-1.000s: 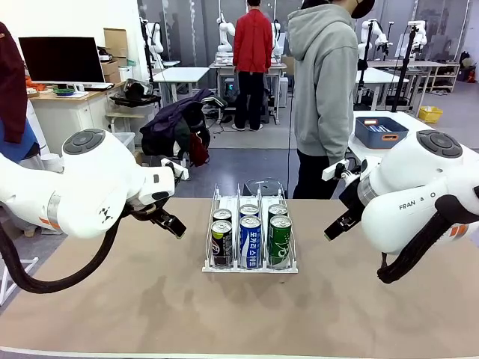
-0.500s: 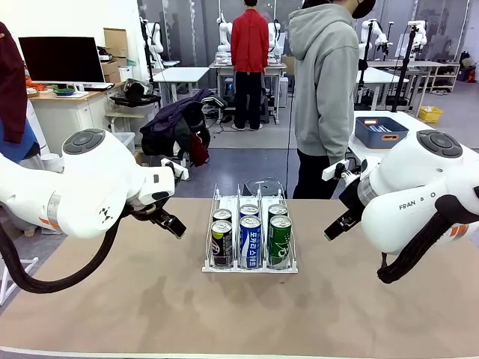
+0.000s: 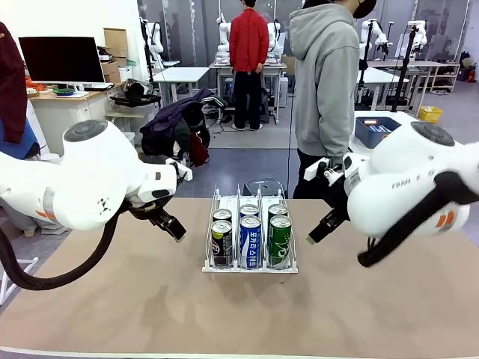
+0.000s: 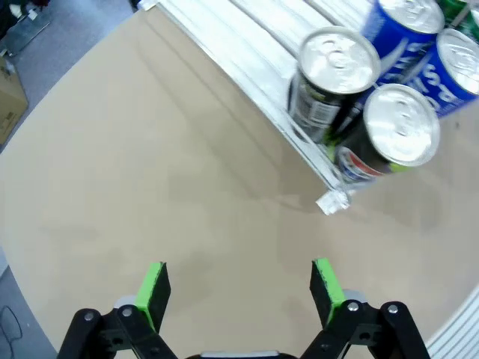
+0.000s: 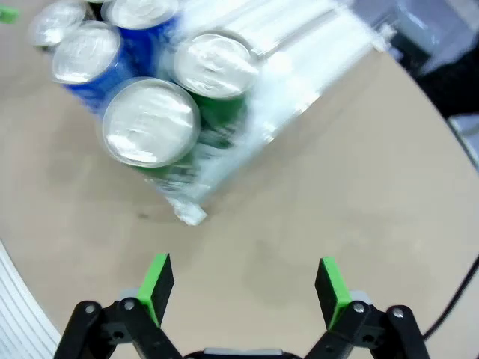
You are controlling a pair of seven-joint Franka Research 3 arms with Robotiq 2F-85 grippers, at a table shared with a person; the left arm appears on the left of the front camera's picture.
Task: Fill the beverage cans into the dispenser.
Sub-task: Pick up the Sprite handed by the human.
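Front view faces across table (image 3: pixel 150 299); both wrist views look down, sharing dispenser (image 4: pixel 247 67).

Grey floor (image 3: pixel 247 161), white tables (image 3: pixel 179 73), dark monitor (image 3: pixel 61 60), white wall (image 3: pixel 75 15)

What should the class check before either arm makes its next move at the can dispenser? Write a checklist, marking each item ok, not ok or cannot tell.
1. Left gripper open and empty: ok.
2. Right gripper open and empty: ok.
3. Both grippers apart from the dispenser, one on each side: ok.
4. Cans upright, two in each lane: ok.
5. Free room at the back of the lanes: ok.
6. Person beyond the far edge of the table, away from the dispenser: ok.
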